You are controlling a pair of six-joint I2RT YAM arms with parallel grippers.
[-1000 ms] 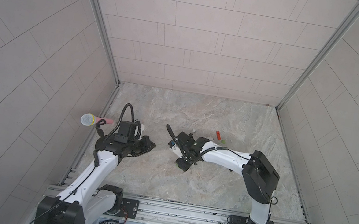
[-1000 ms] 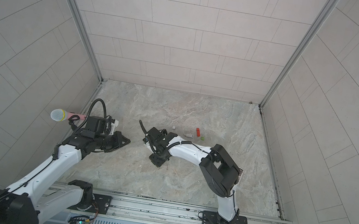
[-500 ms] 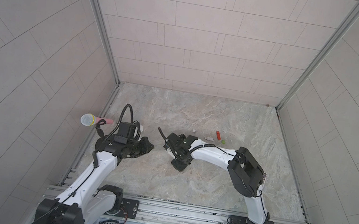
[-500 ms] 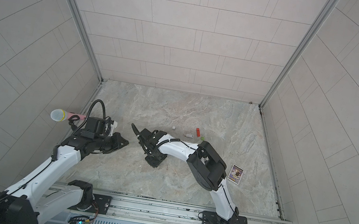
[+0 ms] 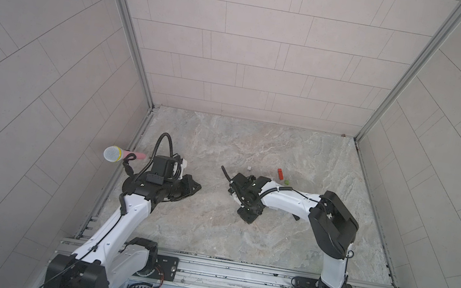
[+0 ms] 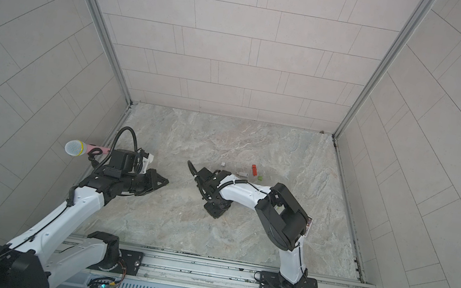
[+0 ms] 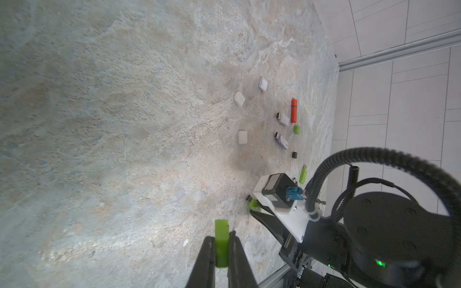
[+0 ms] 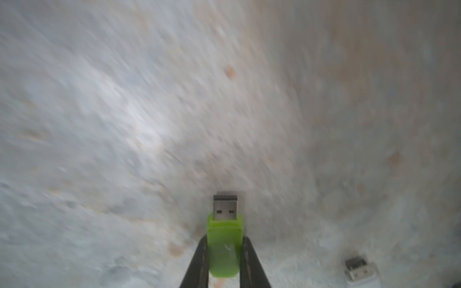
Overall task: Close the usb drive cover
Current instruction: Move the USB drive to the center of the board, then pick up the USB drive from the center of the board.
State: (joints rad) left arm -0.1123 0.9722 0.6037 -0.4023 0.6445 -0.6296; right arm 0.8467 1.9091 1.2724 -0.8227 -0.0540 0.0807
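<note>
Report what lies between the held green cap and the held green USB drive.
Only bare marble table, as the left wrist view shows: green cap in the left end effector, green USB drive in the right end effector.

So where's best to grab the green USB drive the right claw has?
Pinch the green USB drive at the back, across its narrow edges, from behind, as the right gripper does. The metal plug pokes out front and must stay bare for the green cap.
</note>
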